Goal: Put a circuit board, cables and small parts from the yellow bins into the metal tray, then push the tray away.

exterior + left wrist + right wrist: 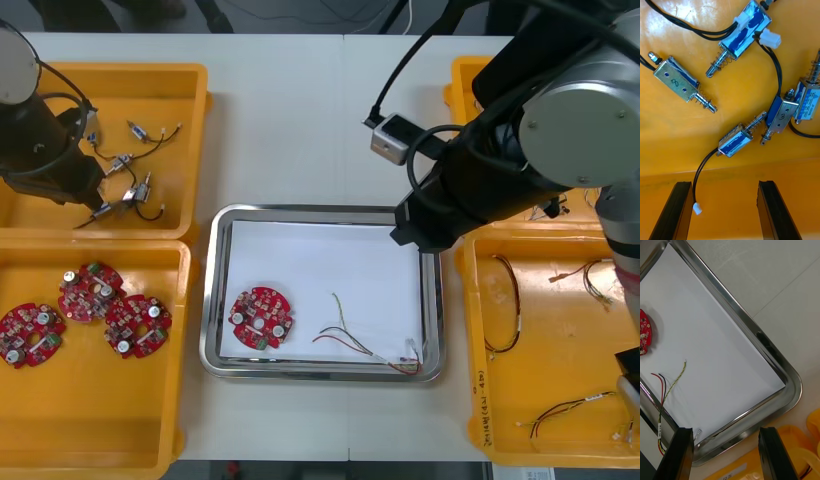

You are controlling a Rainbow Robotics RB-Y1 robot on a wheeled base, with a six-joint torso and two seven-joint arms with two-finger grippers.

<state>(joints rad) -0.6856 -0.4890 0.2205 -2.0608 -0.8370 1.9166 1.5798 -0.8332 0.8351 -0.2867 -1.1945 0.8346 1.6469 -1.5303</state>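
Observation:
The metal tray (215, 300), white inside, holds one round red circuit board (261, 318) and a red and yellow cable (365, 345). My right gripper (726, 429) hangs open well above the tray's right end, near a corner of the tray (792, 390), with the cable (666, 390) well below it and nothing between the fingers. My left gripper (724, 183) is open low over the far left yellow bin (190, 150), just short of several small metal parts (735, 140) with black leads. One lead's white plug (697, 208) lies next to a finger.
Three more red circuit boards (90, 290) lie in the near left bin (100, 420). Black and coloured cables (505, 300) lie in the near right bin (480, 400). The right arm covers most of the far right bin (465, 90).

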